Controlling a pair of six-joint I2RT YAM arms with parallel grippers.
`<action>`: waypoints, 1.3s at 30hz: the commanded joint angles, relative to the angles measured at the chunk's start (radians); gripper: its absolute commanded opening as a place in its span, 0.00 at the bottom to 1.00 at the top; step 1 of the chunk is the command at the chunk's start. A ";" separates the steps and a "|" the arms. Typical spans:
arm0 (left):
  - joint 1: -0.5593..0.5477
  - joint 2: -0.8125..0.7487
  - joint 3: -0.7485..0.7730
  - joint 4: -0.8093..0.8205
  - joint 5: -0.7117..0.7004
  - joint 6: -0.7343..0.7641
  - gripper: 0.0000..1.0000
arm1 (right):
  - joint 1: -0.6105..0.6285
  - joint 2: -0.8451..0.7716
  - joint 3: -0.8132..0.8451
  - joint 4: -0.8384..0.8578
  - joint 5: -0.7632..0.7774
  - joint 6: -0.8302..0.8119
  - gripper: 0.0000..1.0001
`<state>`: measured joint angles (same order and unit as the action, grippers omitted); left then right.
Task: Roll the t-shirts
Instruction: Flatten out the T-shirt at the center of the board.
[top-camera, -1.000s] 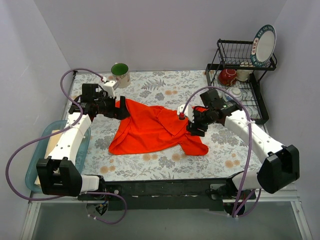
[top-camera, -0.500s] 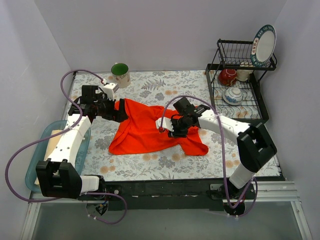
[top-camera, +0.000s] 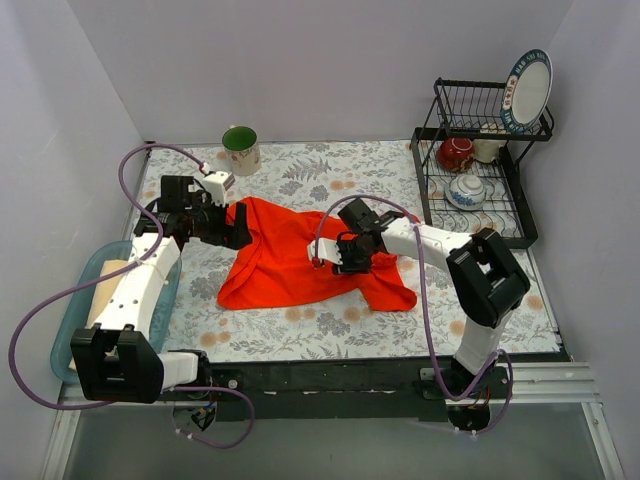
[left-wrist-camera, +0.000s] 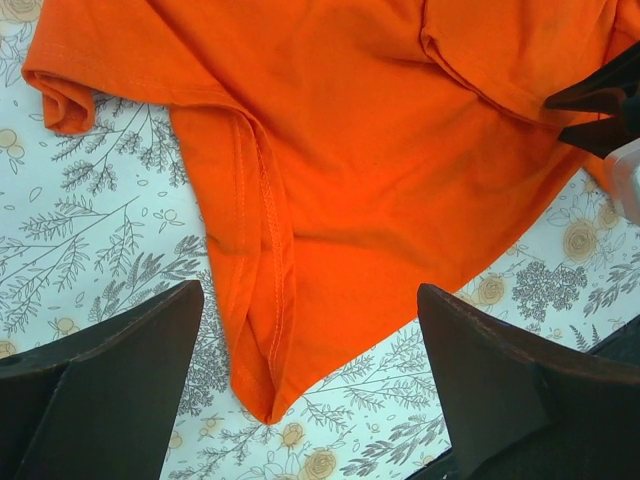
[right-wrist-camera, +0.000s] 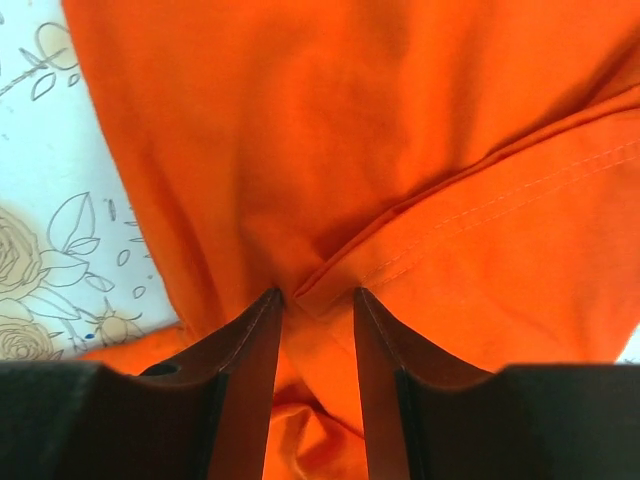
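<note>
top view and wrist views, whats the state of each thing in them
orange t-shirt: lying crumpled on the table, not rolled
left gripper: open, fingers wide apart over the shirt's edge
right gripper: part open over a fold of the shirt
green mug: upright on the table
plate: standing on edge in the rack

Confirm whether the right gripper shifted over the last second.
Yes. The right gripper has moved left, away from the dish rack and further in over the orange t-shirt, where its fingers are part open over a fold of the cloth.
</note>
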<state>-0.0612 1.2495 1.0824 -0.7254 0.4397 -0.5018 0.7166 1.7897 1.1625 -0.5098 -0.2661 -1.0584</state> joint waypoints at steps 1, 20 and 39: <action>0.008 -0.022 -0.013 0.006 0.004 0.005 0.88 | -0.002 0.030 0.075 0.025 0.014 0.000 0.40; 0.011 0.010 -0.015 0.027 0.040 -0.006 0.88 | -0.026 0.077 0.204 -0.116 -0.033 0.055 0.33; 0.011 0.019 -0.036 0.023 0.056 0.016 0.88 | -0.104 -0.416 -0.107 -0.479 -0.055 -0.500 0.40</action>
<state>-0.0544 1.2762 1.0531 -0.7082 0.4801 -0.5053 0.6151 1.5230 1.1316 -0.8242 -0.3386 -1.2594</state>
